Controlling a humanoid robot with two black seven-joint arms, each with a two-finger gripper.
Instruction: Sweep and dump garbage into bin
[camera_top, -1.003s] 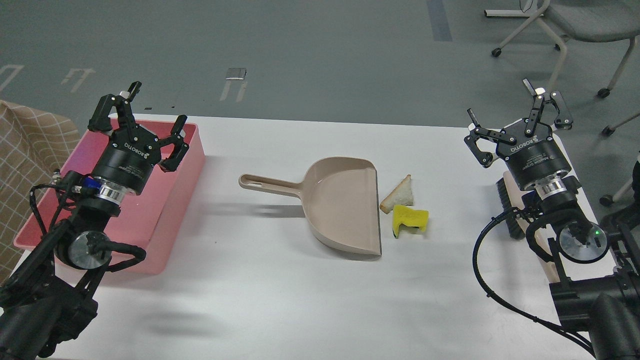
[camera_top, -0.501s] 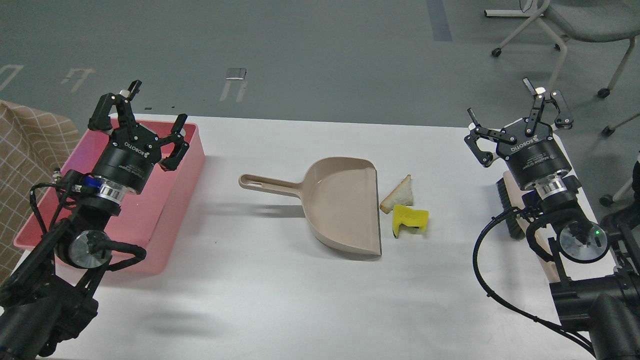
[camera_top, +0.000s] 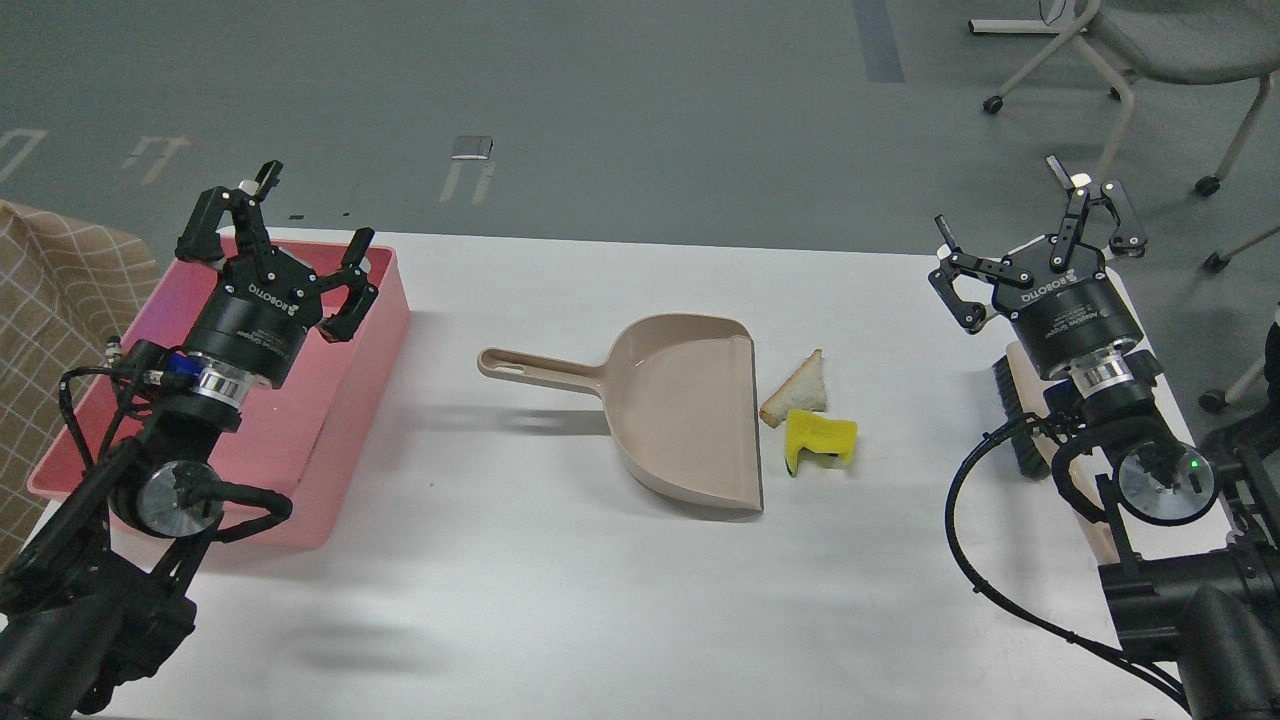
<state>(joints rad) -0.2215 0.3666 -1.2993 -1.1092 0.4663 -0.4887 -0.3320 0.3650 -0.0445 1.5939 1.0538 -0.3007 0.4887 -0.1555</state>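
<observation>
Both grippers, left (camera_top: 305, 215) and right (camera_top: 1015, 220), spread apart, empty. Triangular white bread slice (camera_top: 798, 388) and notched yellow sponge chunk (camera_top: 820, 440) mid-table, just beside beige plastic dustpan (camera_top: 680, 410) lip; shallow pink plastic tub (camera_top: 385, 310) at left edge. Risk: unheld pan sliding, scattering garbage.

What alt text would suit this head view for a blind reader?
A beige plastic dustpan lies mid-table, a triangular bread slice and yellow sponge chunk by its lip. Open left gripper hovers over a pink plastic tub; open right gripper hovers opposite.
</observation>
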